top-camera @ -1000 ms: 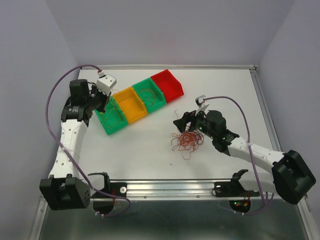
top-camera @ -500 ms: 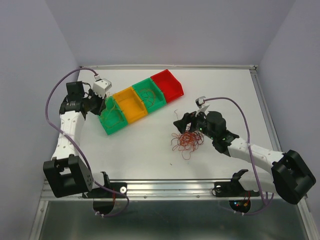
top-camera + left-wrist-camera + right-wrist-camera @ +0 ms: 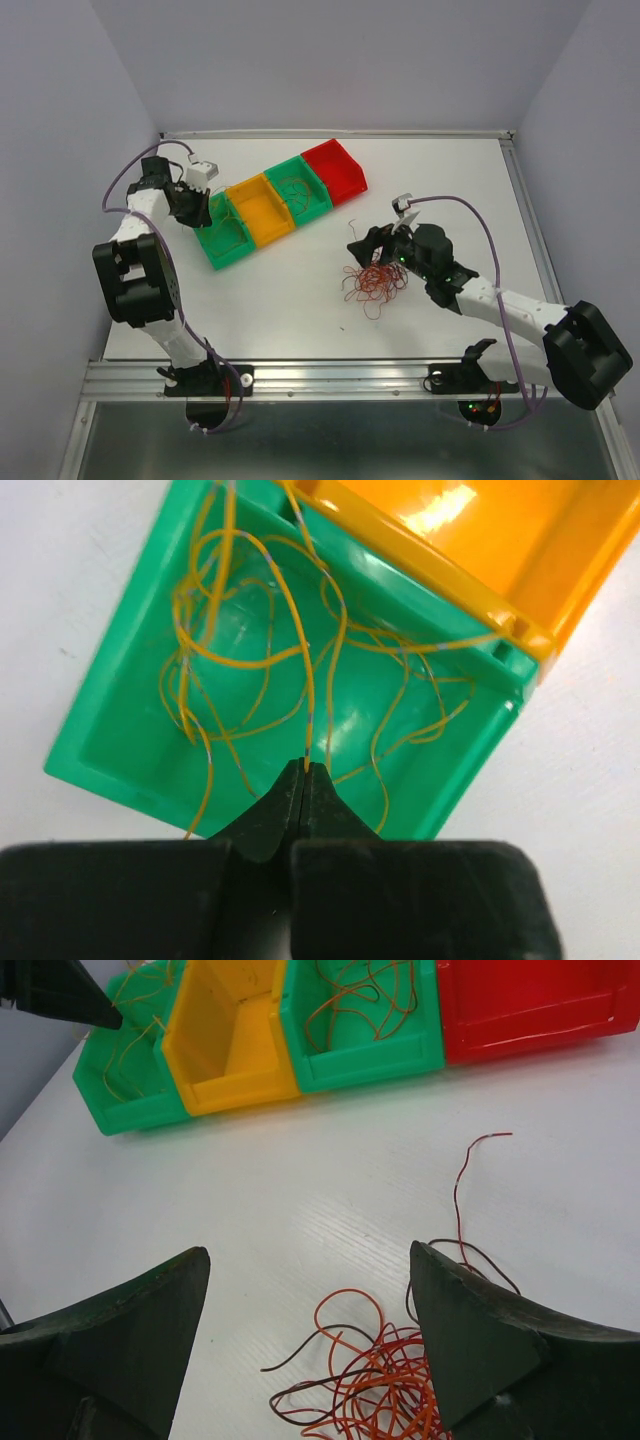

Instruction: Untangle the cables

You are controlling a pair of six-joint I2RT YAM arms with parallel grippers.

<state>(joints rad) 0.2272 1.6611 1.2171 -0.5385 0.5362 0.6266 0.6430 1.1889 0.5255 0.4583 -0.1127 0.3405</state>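
A fist-sized tangle of red, orange and dark wires (image 3: pixel 375 282) lies on the white table, right of centre. My right gripper (image 3: pixel 368 243) hovers just behind it, open and empty; in the right wrist view (image 3: pixel 310 1250) the tangle (image 3: pixel 390 1390) lies between and below the fingers. My left gripper (image 3: pixel 203 210) is over the near green bin (image 3: pixel 228 243). In the left wrist view (image 3: pixel 305 767) it is shut on the end of a yellow wire (image 3: pixel 308 695), which loops with other yellow wires in that bin (image 3: pixel 110 700).
Bins stand in a diagonal row: green, yellow (image 3: pixel 262 210), a second green bin (image 3: pixel 313 200) holding orange wires (image 3: pixel 293 187), and red (image 3: pixel 337 168). A single dark red strand (image 3: pixel 460 1190) trails from the tangle toward the bins. Grey walls surround the table.
My left arm has swung back and to the left, and its gripper has moved down over the near green bin. The right arm and the tangle have not moved.
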